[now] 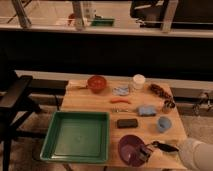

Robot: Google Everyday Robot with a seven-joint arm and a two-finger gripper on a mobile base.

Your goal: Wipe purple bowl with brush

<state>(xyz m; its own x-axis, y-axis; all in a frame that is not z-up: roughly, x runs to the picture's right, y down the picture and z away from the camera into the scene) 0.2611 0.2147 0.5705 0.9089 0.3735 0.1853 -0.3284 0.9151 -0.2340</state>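
Note:
The purple bowl (131,148) sits at the table's front edge, right of the green tray. The brush (146,152) lies across the bowl's right rim, with its pale bristle head inside the bowl and its black handle pointing right. My gripper (165,147) reaches in from the lower right on a white arm and is shut on that handle, just right of the bowl.
A green tray (55,145) fills the front left. An orange-red bowl (96,82), white cup (138,81), blue rags (146,110), orange stick (120,100), black block (127,123) and blue cup (163,123) lie around. A black chair (15,100) stands left.

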